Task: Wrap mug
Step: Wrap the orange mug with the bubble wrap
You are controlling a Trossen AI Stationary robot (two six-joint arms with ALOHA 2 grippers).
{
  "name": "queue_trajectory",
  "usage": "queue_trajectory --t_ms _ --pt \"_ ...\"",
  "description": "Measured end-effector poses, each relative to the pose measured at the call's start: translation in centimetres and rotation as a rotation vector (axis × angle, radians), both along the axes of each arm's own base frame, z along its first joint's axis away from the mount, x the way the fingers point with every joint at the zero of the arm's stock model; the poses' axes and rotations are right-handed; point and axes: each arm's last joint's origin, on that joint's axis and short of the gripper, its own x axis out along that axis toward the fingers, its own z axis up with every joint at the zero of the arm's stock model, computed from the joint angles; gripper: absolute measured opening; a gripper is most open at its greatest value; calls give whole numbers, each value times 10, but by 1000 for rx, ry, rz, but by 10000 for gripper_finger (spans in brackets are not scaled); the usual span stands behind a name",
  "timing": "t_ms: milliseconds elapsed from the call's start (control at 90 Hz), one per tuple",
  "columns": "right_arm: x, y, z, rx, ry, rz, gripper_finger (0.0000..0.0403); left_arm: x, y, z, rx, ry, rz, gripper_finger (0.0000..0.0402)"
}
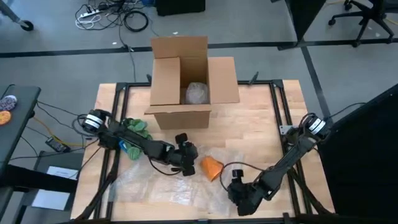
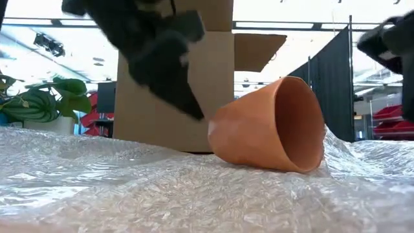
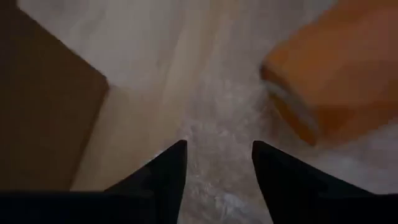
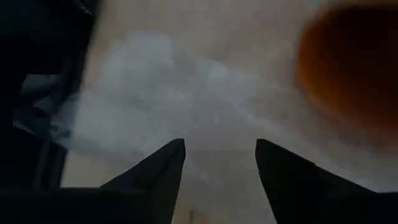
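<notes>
I had the orange mug lying on the bubble wrap for rolling, left gripper and right gripper both released beside it.

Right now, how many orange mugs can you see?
1: the orange mug lies on its side on the bubble wrap, between both pincers. The box's bundle may hide another.
</notes>
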Motion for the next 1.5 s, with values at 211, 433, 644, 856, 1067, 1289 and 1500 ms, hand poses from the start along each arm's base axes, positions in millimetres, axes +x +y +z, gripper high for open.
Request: queue_trajectory --t_ms 211,433,644,856,1067,1289,1500 --pt "21 -1 10 -130 -170 234 178 0 -13 35 9 -84 -77 168" --pt "41 -17 -25 -78 -3 323 158 2 -16 37 -2 -118 -82 168" --pt "46 -19 -47 -113 47 314 119 2 -17 38 -5 -129 -79 168" --pt "43 -14 -51 -73 63 277 45 3 -17 38 -12 -146 -75 168" --pt "31 -7 -41 -45 74 235 6 6 -18 35 -12 -147 -70 168" --pt "17 -2 -16 -13 36 194 1 19 -20 9 14 -123 -57 168" --pt "11 -2 -1 23 18 168 1 30 -16 -29 42 -46 -39 168"
